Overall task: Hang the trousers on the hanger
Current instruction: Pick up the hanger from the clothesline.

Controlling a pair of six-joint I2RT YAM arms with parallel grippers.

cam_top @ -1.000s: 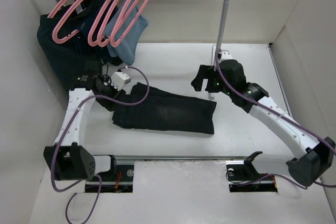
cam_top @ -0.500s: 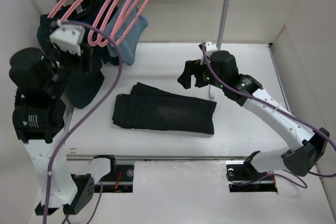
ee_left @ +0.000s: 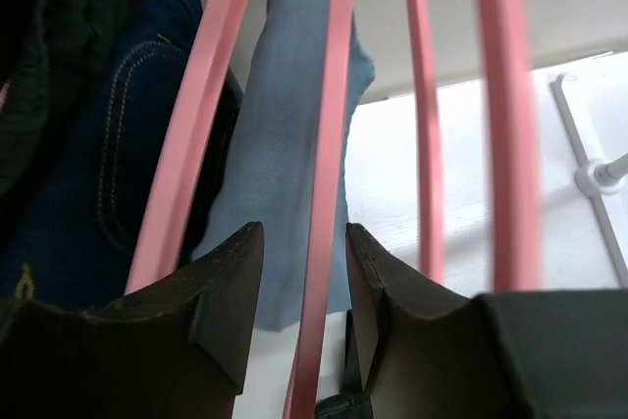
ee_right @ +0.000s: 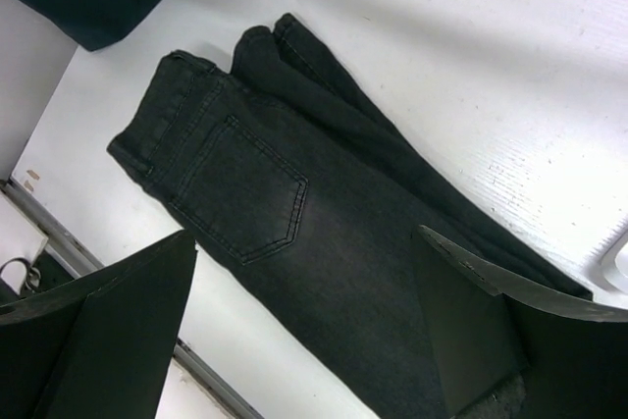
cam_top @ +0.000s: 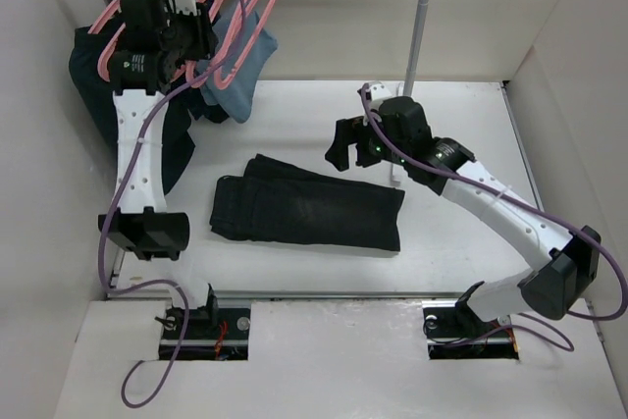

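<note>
The trousers (cam_top: 309, 211) are black denim, folded and lying flat mid-table; they fill the right wrist view (ee_right: 294, 223), back pocket up. Several pink hangers (cam_top: 245, 7) hang on the rail at the top left. My left gripper (cam_top: 208, 38) is raised among them. In the left wrist view its jaws (ee_left: 304, 233) stand apart with one pink hanger bar (ee_left: 329, 144) between them, not clamped. My right gripper (cam_top: 348, 144) hovers wide open above the trousers, holding nothing (ee_right: 306, 237).
A dark navy garment (cam_top: 108, 95) and a light blue cloth (cam_top: 240, 76) hang below the hangers at the left. The rack's grey pole (cam_top: 420, 17) rises at the back centre, its white foot (cam_top: 394, 179) beside the trousers. White walls close in on both sides.
My left arm has swung up from beside the trousers to the hangers, and its jaws now straddle a hanger bar. My right gripper has shifted slightly left over the trousers.
</note>
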